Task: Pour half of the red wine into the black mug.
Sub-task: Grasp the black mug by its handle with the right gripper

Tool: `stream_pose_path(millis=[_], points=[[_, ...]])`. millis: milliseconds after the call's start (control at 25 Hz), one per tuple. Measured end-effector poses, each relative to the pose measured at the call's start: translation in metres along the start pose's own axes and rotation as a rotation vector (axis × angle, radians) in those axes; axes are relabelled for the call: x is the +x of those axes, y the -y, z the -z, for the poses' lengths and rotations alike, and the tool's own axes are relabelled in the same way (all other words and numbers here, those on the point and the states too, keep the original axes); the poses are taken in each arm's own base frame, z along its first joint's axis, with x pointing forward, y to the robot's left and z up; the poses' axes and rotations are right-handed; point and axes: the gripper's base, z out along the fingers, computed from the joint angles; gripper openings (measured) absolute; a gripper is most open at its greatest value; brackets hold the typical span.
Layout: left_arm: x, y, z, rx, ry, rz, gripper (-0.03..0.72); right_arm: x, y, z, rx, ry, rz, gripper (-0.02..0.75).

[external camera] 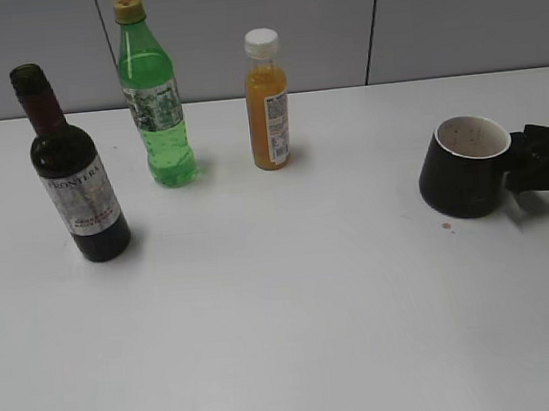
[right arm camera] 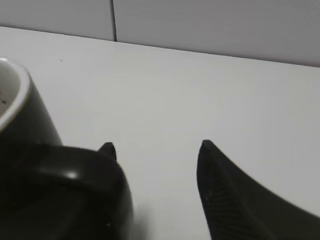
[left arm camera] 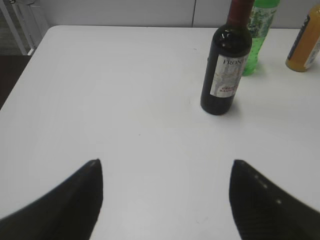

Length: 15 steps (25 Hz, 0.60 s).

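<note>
1. While my left gripper hangs above bare table with its two dark fingers spread wide and nothing between them, the red wine stands upright ahead of it, at the left of the exterior view.
2. Its silver-white label reads "FRONTERA" in the exterior view; my left wrist camera catches only "FRON" on it, with small red lettering beneath that I cannot read. Maroon foil wraps the neck.
3. Behind the wine stands a green plastic bottle with a yellow cap and a patterned label, its print too small to read.
4. To its right is an orange juice bottle with a white cap and an illegible label.
5. At the far right, the black mug sits upright on the table, its white interior speckled with stains.
6. My right gripper is beside the mug's handle side with its fingers apart; I cannot tell whether either one touches the handle.
</note>
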Motion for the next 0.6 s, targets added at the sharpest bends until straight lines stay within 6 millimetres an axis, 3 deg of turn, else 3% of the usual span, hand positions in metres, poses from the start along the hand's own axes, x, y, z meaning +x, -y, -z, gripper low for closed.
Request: stream_pose_path(millis=[200,280,440,600], points=[[0.0,0.0,0.0,0.0,0.0,0.0,0.589,-0.0018,-0.0022,-0.0028,-0.019,0.006,0.01,0.362],[0.0,0.0,0.0,0.0,0.0,0.0,0.589,-0.0021,-0.0036,-0.0034,-0.032,0.007,0.016,0.281],[0.0,0.0,0.0,0.0,0.0,0.0,0.589,-0.0016,-0.0045,-0.0035,-0.04,0.001,0.021,0.045],[0.0,0.0,0.0,0.0,0.0,0.0,0.589,-0.0012,-0.0058,-0.0036,-0.056,-0.004,0.004,0.034]])
